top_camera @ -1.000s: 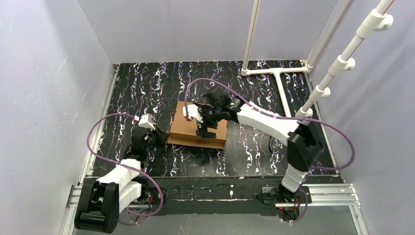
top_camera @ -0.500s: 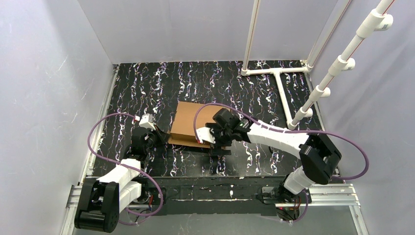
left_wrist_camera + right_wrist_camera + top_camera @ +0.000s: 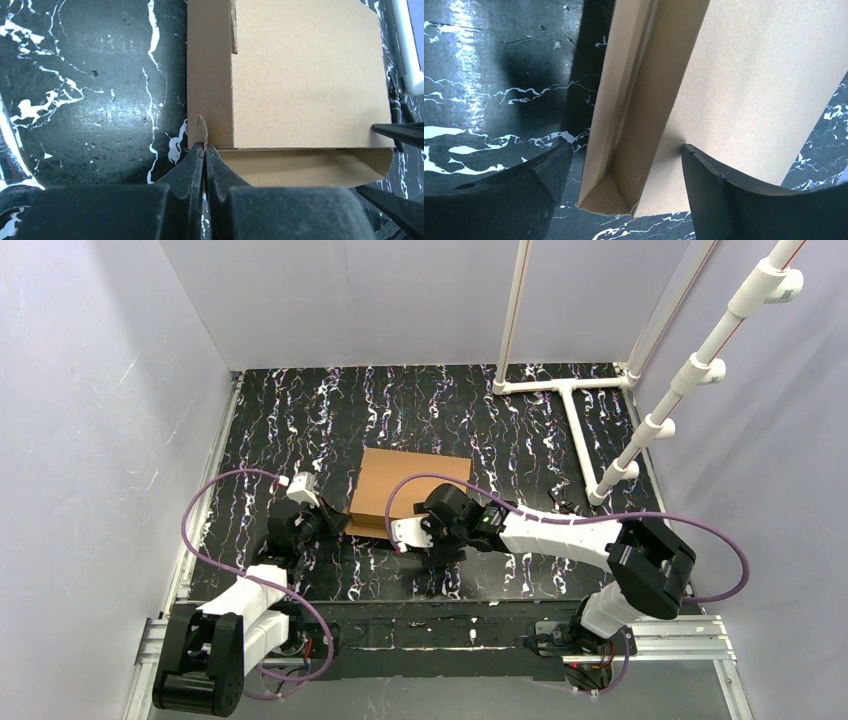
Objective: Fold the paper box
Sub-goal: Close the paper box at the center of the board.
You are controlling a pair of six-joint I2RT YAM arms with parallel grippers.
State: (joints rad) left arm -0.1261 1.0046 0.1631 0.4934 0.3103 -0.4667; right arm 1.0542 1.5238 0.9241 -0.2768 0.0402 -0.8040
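1. Right claw (image 3: 625,148) first: the jaws are spread wide and hold nothing. They straddle the box (image 3: 749,75) at its folded edge, bottom centre of the wrist view. The finger at lower right looks to be touching the flat panel, and the one at lower left stands clear of the side wall.
2. Left claw (image 3: 204,151): pinched right down, bottom centre of its view. A thin sliver of cardboard at the box corner appears nipped between the tips.
3. From overhead, the box lies flat mid-frame on the table (image 3: 300,410) with its top panel down. The left claw is at its lower left corner and the right claw is along its lower edge.
4. Step in hand, as I read it: closing the front. The left wrist view shows a gap along the lower edge with a rounded flap inside, so we're late in the fold.
5. Next move calls for the right claw to squeeze or press that edge home while the left anchors the corner. A hard push could slide the box.
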